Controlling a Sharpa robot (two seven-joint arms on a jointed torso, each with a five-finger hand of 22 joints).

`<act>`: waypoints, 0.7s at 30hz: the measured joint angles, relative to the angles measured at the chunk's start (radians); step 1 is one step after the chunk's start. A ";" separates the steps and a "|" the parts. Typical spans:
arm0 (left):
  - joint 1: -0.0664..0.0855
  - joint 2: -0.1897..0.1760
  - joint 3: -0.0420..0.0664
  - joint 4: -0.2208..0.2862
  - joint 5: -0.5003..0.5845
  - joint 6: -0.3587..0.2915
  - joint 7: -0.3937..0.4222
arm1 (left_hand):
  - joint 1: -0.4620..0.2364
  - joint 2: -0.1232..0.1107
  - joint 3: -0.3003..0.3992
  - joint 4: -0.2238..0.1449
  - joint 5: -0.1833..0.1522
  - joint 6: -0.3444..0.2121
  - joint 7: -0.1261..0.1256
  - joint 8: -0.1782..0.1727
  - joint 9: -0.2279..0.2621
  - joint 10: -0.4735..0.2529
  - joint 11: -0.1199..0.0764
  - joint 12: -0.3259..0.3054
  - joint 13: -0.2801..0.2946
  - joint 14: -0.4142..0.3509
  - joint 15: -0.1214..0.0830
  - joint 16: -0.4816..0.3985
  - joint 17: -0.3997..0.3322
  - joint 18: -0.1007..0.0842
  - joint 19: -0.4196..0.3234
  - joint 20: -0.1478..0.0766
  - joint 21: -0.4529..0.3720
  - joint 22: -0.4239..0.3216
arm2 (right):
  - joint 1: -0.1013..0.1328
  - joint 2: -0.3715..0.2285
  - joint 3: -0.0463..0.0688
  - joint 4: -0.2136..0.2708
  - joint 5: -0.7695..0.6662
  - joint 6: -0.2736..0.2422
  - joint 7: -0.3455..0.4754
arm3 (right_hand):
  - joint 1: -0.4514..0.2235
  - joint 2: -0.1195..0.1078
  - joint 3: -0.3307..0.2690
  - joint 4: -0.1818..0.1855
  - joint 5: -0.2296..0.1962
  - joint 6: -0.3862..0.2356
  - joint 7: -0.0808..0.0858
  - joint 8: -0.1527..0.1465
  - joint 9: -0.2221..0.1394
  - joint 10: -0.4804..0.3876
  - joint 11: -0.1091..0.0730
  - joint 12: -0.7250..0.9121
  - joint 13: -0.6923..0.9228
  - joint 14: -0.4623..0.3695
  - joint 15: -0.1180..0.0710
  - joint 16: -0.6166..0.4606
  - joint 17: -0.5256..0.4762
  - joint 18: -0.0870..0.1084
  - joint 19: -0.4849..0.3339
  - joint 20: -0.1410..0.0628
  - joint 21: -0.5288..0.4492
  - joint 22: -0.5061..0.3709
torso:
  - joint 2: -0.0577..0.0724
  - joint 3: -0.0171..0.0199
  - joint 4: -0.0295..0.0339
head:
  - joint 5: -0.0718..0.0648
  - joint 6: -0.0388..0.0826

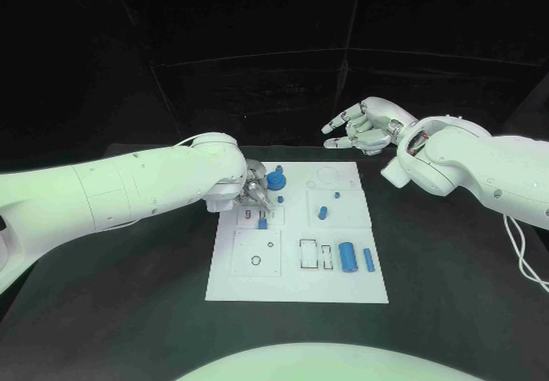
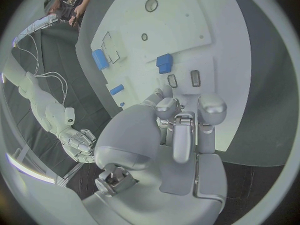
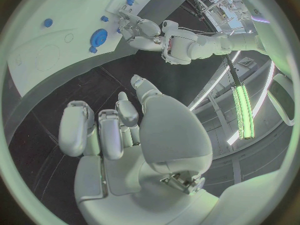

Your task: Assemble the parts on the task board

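Observation:
The white task board (image 1: 246,282) lies in the middle of the table. My left hand (image 1: 254,192) hovers over its far left part, beside a blue gear-like part (image 1: 276,181). In the left wrist view the left hand (image 2: 184,130) points its fingers (image 2: 212,106) down at two small slots (image 2: 195,78), with nothing seen between them; a blue block (image 2: 164,63) lies just beyond. Two blue cylinders (image 1: 347,258) lie at the board's near right, and small blue pieces (image 1: 324,212) sit in the middle. My right hand (image 1: 364,125) is raised beyond the board's far edge, fingers apart and empty.
Black table (image 1: 137,270) surrounds the board on all sides. The right wrist view shows the right hand (image 3: 119,130) above dark table, the board (image 3: 44,55) with the gear (image 3: 98,36) and my left arm (image 3: 187,42) farther off.

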State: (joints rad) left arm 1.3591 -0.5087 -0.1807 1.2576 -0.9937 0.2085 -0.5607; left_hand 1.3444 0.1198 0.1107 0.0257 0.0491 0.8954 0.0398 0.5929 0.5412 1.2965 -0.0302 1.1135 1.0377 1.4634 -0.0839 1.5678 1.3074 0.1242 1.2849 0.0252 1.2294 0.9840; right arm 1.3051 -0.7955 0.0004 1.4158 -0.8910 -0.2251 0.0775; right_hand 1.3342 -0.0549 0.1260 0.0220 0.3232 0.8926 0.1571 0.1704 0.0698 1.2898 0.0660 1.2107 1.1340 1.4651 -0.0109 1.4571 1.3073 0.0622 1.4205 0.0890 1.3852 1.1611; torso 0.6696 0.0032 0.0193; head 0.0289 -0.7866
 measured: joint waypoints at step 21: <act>-0.004 -0.165 0.000 0.103 0.040 -0.151 0.096 | -0.127 -0.077 0.094 0.041 0.001 -0.042 0.048 -0.086 -0.046 -0.091 0.034 -0.147 -0.156 0.003 0.019 -0.030 0.000 0.000 -0.064 0.019 -0.061 -0.093 | 0.000 0.008 0.000 0.056 -0.116 0.016 -0.010 | 0.055 0.013 0.041 -0.041 0.002 0.035 -0.007 0.022 0.000 0.000 -0.008 0.003 0.011 0.003 -0.003 0.001 0.000 0.000 0.005 -0.005 0.000 0.019 | -0.001 -0.0002 0.0007 | 0.001 0.001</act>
State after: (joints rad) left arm 1.3551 -0.6739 -0.1807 1.3611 -0.9540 0.0575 -0.4647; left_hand 1.2173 0.0431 0.2051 0.0664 0.0500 0.8530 0.0882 0.5069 0.4949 1.2055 0.0043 0.9667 0.8814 1.4666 -0.0652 1.5379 1.3074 0.1241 1.2213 0.0443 1.1685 0.8907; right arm 1.3049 -0.7877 0.0000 1.4716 -1.0067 -0.2092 0.0678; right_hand 1.3897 -0.0419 0.1674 -0.0193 0.3247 0.9278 0.1503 0.1927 0.0697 1.2902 0.0582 1.2141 1.1453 1.4684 -0.0142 1.4581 1.3073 0.0622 1.4260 0.0835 1.3852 1.1806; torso 0.6684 0.0030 0.0199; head 0.0297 -0.7858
